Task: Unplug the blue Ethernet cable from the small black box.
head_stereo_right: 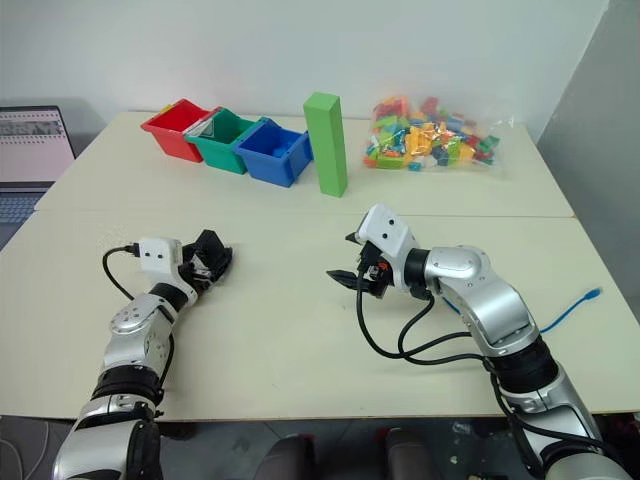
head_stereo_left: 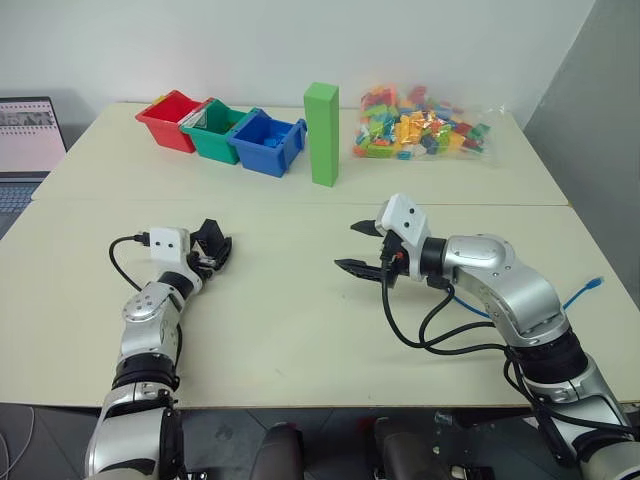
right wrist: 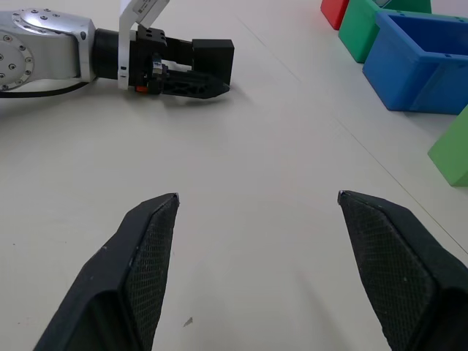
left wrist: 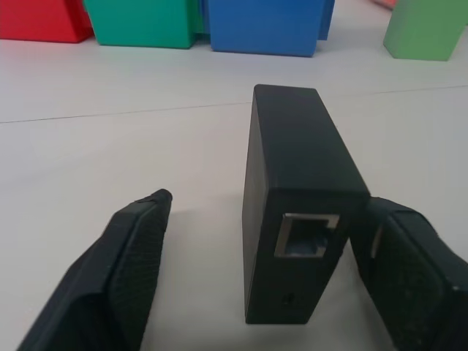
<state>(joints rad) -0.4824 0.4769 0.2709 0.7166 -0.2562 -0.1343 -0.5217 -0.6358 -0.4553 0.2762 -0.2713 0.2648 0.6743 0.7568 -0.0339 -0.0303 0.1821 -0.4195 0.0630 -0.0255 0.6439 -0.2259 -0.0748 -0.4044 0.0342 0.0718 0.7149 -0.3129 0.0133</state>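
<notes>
Cable unplugged, both grippers standing released.
Small black box (left wrist: 292, 197) sitting between spread left gripper (head_stereo_left: 212, 251) fingers; right gripper (head_stereo_left: 360, 248) spread over bare tabletop (head_stereo_left: 290, 320); blue Ethernet cable (head_stereo_left: 583, 292) trailing toward table edge at 3 o'clock.

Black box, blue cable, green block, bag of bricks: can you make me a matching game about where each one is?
Things:
1. black box
2. blue cable
3. green block
4. bag of bricks

Places:
A. far right of the table
B. standing beside the blue bin
C. between the fingers of the left gripper
D. at the table's right edge

Pairs: 1-C, 2-D, 3-B, 4-A
</notes>
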